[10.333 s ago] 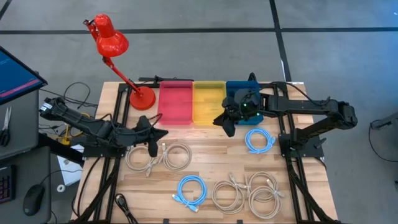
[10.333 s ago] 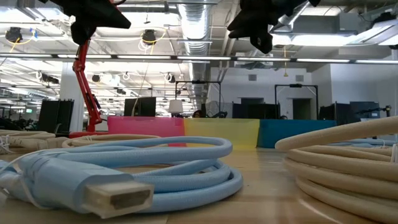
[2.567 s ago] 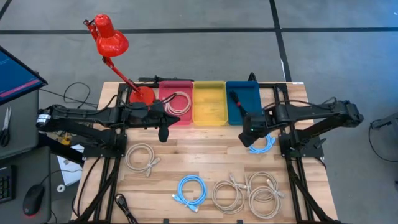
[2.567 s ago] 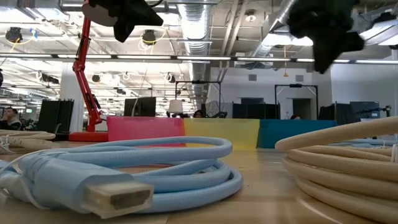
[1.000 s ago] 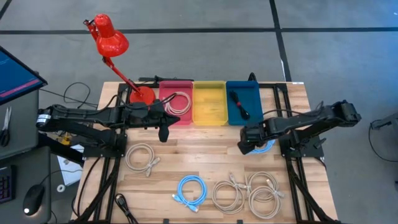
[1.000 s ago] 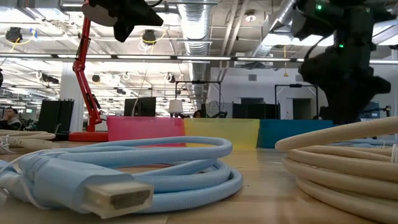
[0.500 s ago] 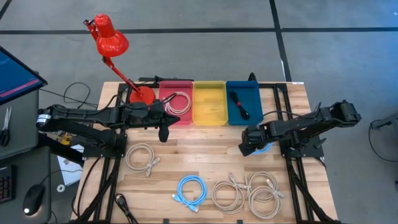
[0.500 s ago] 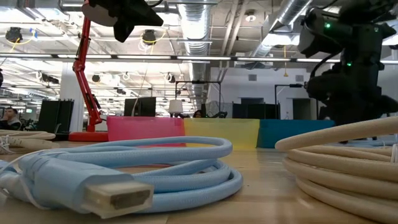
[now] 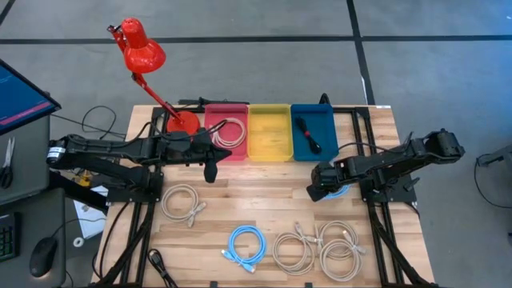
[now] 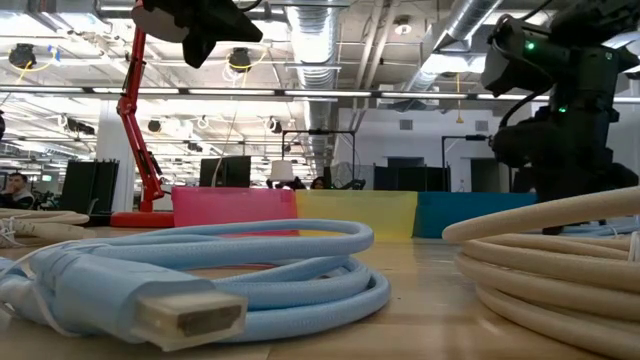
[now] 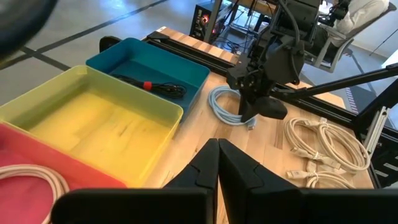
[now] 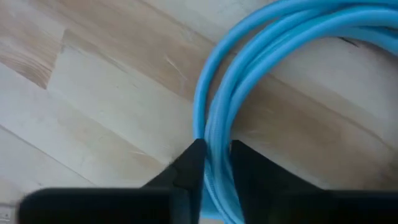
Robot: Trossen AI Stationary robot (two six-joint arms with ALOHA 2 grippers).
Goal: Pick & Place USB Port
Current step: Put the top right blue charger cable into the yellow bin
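A light-blue cable coil (image 9: 343, 189) lies flat on the table in front of the blue bin (image 9: 323, 118). My right gripper (image 9: 319, 187) is down on the coil's left side, and the right wrist view shows its fingers closing on the strands (image 12: 216, 155). The coil also shows past my left gripper in the left wrist view (image 11: 225, 104). My left gripper (image 9: 210, 169) is shut and empty (image 11: 217, 149), held above the table beside the red bin (image 9: 214, 142). My right gripper has the blue coil's left arc (image 12: 210, 121) between its two fingers, with strands running through the gap. The fingers (image 12: 189, 163) come from above, pointing down, and stand across the strands. The coil rests flat on the table.
The red bin holds a beige cable (image 9: 232, 131), the yellow bin (image 9: 268, 132) shows nothing inside, and the blue bin holds a black cable (image 9: 309, 136). Beige coils (image 9: 182, 200) (image 9: 340, 248) and another blue coil (image 9: 246, 242) lie nearer the near edge. A red lamp (image 9: 144, 56) stands far left.
My right gripper has come down onto the blue coil and shifted slightly toward the table's right edge. The coil has stayed where it was.
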